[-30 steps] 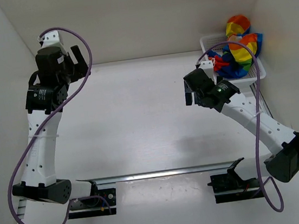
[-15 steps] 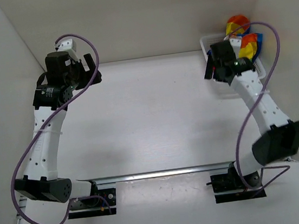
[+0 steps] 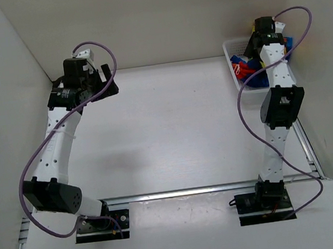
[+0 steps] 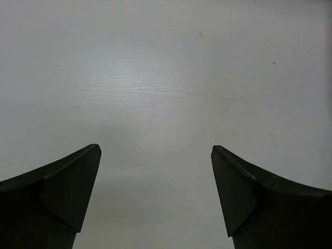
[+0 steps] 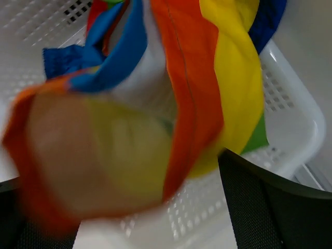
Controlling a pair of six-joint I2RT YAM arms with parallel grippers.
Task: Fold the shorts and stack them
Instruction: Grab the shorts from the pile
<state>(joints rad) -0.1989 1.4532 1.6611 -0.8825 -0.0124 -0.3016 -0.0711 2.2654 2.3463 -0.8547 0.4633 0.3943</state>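
Right end effector (image 5: 119,181), jaws wide and gripping nothing, is hovering over the basket (image 5: 295,114); shorts (image 5: 207,78) bunched inside are looking light and limp, so I'm favouring pinching a raised fold.

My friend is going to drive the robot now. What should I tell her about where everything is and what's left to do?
Left gripper: open, holding nothing, over the bare table at its far left.
Right gripper: open, reaching into the white basket in the far right corner, not closed on anything.
Shorts: crumpled in the basket, right in front of the right gripper's fingers.
Done: nothing is folded yet.
Left to do: grab the shorts, lift them onto the table, spread them flat, fold and stack.
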